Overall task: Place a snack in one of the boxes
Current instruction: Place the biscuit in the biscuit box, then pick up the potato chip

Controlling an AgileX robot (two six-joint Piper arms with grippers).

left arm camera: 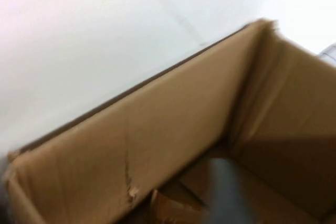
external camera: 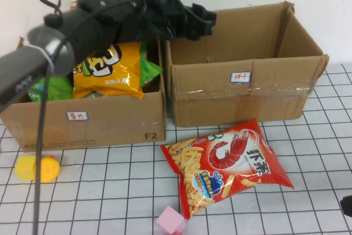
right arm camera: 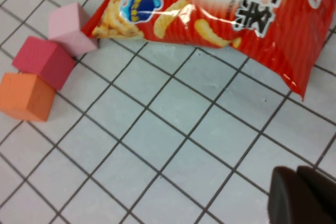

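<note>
A red shrimp-chip snack bag lies flat on the gridded table in front of the right box; it also shows in the right wrist view. The right cardboard box looks empty inside. The left cardboard box holds several snack bags, with a yellow one on top. My left gripper hovers over the right box's near-left corner, open and empty; one blurred finger shows above the box interior. My right gripper is shut and empty, held well above the table's right front.
A yellow toy lies in front of the left box. A pink cube sits by the red bag's near corner; the right wrist view shows it with a magenta cube and an orange cube.
</note>
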